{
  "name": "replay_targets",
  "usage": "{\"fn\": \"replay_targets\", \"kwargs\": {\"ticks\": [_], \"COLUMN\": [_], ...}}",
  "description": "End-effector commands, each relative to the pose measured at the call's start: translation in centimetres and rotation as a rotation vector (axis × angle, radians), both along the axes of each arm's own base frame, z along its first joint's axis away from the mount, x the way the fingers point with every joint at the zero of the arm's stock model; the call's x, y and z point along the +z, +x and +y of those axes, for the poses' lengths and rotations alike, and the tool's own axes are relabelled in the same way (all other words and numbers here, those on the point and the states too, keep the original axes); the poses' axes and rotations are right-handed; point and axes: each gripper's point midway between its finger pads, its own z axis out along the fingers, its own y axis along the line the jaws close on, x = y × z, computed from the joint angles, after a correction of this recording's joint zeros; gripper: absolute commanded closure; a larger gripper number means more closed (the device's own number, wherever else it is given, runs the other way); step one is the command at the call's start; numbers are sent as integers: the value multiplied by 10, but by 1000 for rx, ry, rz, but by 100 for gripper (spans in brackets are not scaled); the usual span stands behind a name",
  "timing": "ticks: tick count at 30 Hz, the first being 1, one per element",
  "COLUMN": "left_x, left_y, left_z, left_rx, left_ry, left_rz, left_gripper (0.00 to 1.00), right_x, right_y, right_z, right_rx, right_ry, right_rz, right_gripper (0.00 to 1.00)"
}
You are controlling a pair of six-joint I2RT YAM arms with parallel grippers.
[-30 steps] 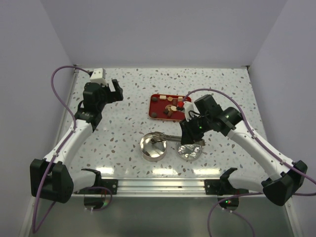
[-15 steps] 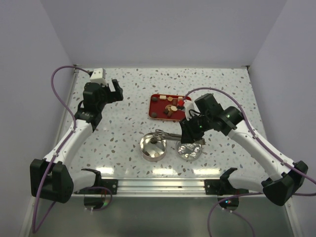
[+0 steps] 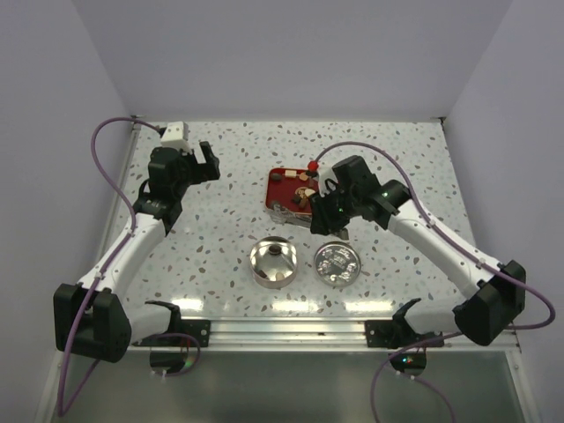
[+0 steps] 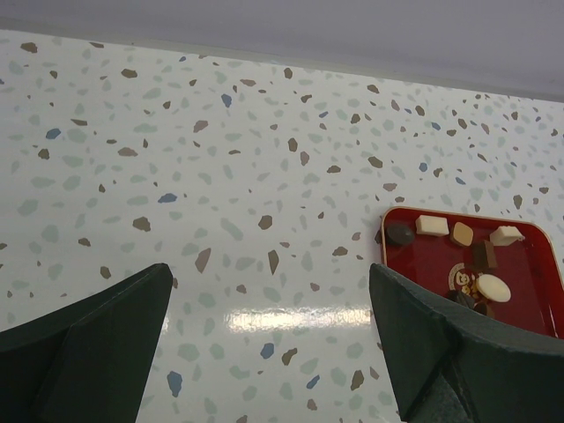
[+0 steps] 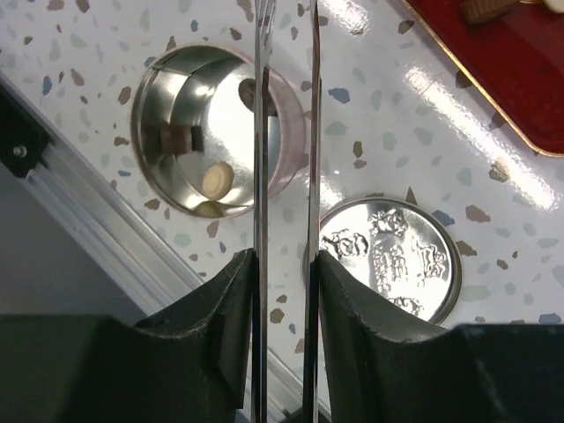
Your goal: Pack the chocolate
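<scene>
White left arm (image 3: 132, 251), white right arm (image 3: 441, 242), black joints, purple cables (image 3: 94, 145), dark end effector fingers (image 4: 88, 344)

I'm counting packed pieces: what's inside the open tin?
A cream piece and two dark pieces show in the tin. Its shiny wall mirrors them, and the tongs cover a strip, so more may be hidden.
</scene>
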Motion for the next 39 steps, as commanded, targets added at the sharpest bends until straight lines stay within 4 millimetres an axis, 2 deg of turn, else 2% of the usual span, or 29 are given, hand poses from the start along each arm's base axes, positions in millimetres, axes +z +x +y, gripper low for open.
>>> {"fn": "replay_targets", "kwargs": {"ticks": [1, 5, 8, 16, 27, 39], "left_x": [20, 21, 21, 17, 16, 15], "left_y": [0, 0, 0, 1, 1, 1], "left_z": [1, 1, 1, -1, -1, -2], "left_rx": [2, 1, 2, -6, -6, -8], "left_ry": [-15, -18, -16, -20, -20, -23], "left_rz": [-45, -47, -48, -39, -38, -36], "left_gripper": [0, 0, 0, 0, 0, 0], "right_x": [15, 5, 0, -9, -30, -41], "right_y": [45, 73, 92, 119, 123, 118], "right_z": [11, 0, -20, -54, -69, -63], "right_rx": [-82, -148, -213, -317, -334, -301], "right_ry": [30, -27, -54, -111, -188, -176], "right_rz": [-119, -138, -144, -172, -155, -121], "right_gripper": [64, 64, 64, 64, 62, 57]}}
